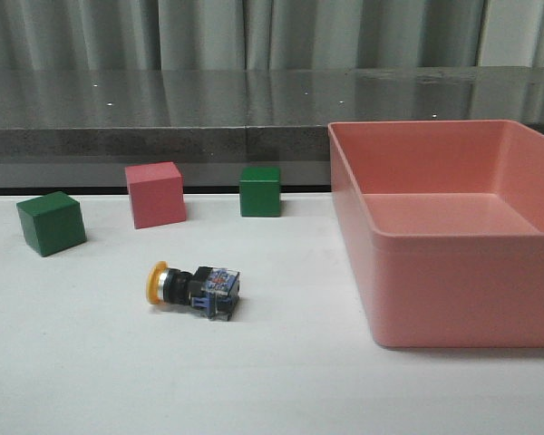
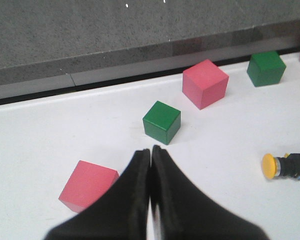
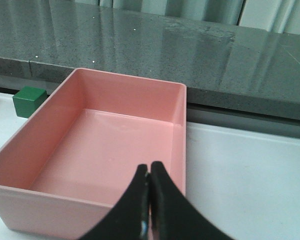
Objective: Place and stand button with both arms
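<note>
The button (image 1: 193, 288) lies on its side on the white table, yellow-orange cap pointing left, clear-blue base to the right. It also shows at the edge of the left wrist view as the button (image 2: 285, 166). Neither arm appears in the front view. My left gripper (image 2: 151, 149) is shut with nothing in it, held above the table well away from the button, near a green cube (image 2: 161, 122). My right gripper (image 3: 149, 168) is shut and empty, hanging over the near corner of the pink bin (image 3: 20, 197).
A large pink bin (image 1: 435, 340) fills the right side. Behind the button stand a green cube (image 1: 51, 223), a pink cube (image 1: 155, 194) and another green cube (image 1: 259, 191). One more pink cube (image 2: 87, 185) sits by the left gripper. A dark ledge (image 1: 163, 136) bounds the table's far edge.
</note>
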You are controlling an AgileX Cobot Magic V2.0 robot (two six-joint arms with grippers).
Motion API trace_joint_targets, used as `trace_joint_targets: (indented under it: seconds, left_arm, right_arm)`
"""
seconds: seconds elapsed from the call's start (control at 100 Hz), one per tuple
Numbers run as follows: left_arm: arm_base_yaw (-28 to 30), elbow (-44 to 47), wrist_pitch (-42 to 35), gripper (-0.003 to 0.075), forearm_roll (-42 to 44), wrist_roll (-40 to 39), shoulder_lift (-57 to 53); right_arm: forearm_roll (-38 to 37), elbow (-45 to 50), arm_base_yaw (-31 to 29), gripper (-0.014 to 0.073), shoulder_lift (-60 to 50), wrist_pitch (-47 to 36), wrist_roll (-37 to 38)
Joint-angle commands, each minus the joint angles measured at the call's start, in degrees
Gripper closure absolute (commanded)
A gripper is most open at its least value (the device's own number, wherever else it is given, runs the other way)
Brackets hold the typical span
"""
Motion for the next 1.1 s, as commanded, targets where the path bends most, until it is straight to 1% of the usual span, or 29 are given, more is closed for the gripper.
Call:
trace_joint_targets:
  seconds: [0.0,0.15,0.22,0.29,0.36,0.4,0.41,0.43,0.44,0.48,0.53,0.58,0.67,0.8,0.87,0.92,0.96,0.97,0.99,1.04,1.06,1.09]
  left_arm:
    - [-0.1,-5.4,-1.1,0.0739,-1.2,1.5,6.0]
    - [-1.4,-9.2,-0.9,0.0738,-1.5,5.3,15.1]
    - [-2.8,-10.7,-0.1,0.0733,-1.5,9.3,18.4]
    - [-4.5,-12.0,1.3,0.0685,-1.5,14.9,21.3]
    - [-6.7,-12.5,1.6,0.0575,-1.5,20.4,23.5]
    - [-7.9,-12.5,1.6,0.0481,-1.5,22.7,24.3]
    - [-8.3,-12.5,1.6,0.0445,-1.5,23.3,24.7]
    - [-9.0,-12.5,1.5,0.0409,-1.5,23.8,25.1]
    - [-9.2,-12.5,1.4,0.0372,-1.5,23.9,25.3]
    - [-10.4,-12.5,0.8,0.0269,-1.5,23.9,26.1]
    - [-11.5,-12.5,-1.0,0.0184,-1.5,23.9,27.1]
    - [-12.3,-12.5,-3.0,0.0144,-1.5,23.9,28.1]
    - [-13.2,-12.5,-4.8,0.0148,-3.5,23.9,30.0]
    - [-13.3,-12.5,-3.0,0.0156,-7.6,23.9,31.8]
    - [-13.3,-12.5,-3.6,0.0156,-8.6,26.0,33.1]
    - [-13.3,-12.5,-4.3,0.0156,-11.2,31.0,34.0]
    - [-13.3,-12.5,-4.6,0.0156,-15.4,38.2,34.5]
    - [-13.3,-12.5,-4.7,0.0156,-16.4,41.0,34.8]
    - [-13.3,-12.5,-4.7,0.0156,-19.3,43.9,35.2]
    - [-13.2,-12.5,-4.6,0.0156,-27.1,55.6,36.1]
    - [-13.1,-12.5,-4.3,0.0156,-30.6,58.3,36.6]
    - [-12.8,-12.5,-3.9,0.0156,-36.0,64.8,37.1]
  right_arm:
    - [-0.1,-1.5,-0.3,0.0654,0.6,-5.0,-0.1]
    - [-0.1,-1.5,-0.3,0.0654,0.6,-5.0,-0.1]
    - [-0.1,-1.5,-0.3,0.0654,0.6,-5.0,-0.1]
    - [-0.1,-1.5,-0.3,0.0654,0.6,-5.0,-0.1]
    - [-0.1,-1.5,-0.3,0.0654,0.6,-5.0,-0.1]
    - [-0.1,-1.5,-0.3,0.0654,0.6,-5.0,-0.1]
    - [-0.1,-1.5,-0.3,0.0654,0.6,-5.0,-0.1]
    - [-0.1,-1.5,-0.3,0.0654,0.6,-5.0,-0.1]
    - [-0.1,-1.5,-0.3,0.0654,0.6,-5.0,-0.1]
    - [-0.1,-1.5,-0.3,0.0654,0.6,-5.0,-0.1]
    - [-0.1,-1.5,-0.3,0.0654,0.6,-5.0,-0.1]
    - [-0.1,-1.5,-0.3,0.0654,0.6,-5.0,-0.1]
    - [-0.1,-1.5,-0.3,0.0654,0.6,-5.0,-0.1]
    - [-0.1,-1.5,-0.3,0.0654,0.6,-5.0,-0.1]
    - [-0.1,-1.5,-0.3,0.0654,0.6,-5.0,-0.1]
    - [-0.1,-1.5,-0.3,0.0654,0.6,-5.0,-0.1]
    - [-0.1,-1.5,-0.3,0.0654,0.6,-5.0,-0.1]
    - [-0.1,-1.5,-0.3,0.0654,0.6,-5.0,-0.1]
    - [-0.1,-1.5,-0.3,0.0654,0.6,-5.0,-0.1]
    - [-0.1,-1.5,-0.3,0.0654,0.6,-5.0,-0.1]
    - [-0.1,-1.5,-0.3,0.0654,0.6,-5.0,-0.1]
    - [-0.1,-1.5,-0.3,0.0654,0.6,-5.0,-0.1]
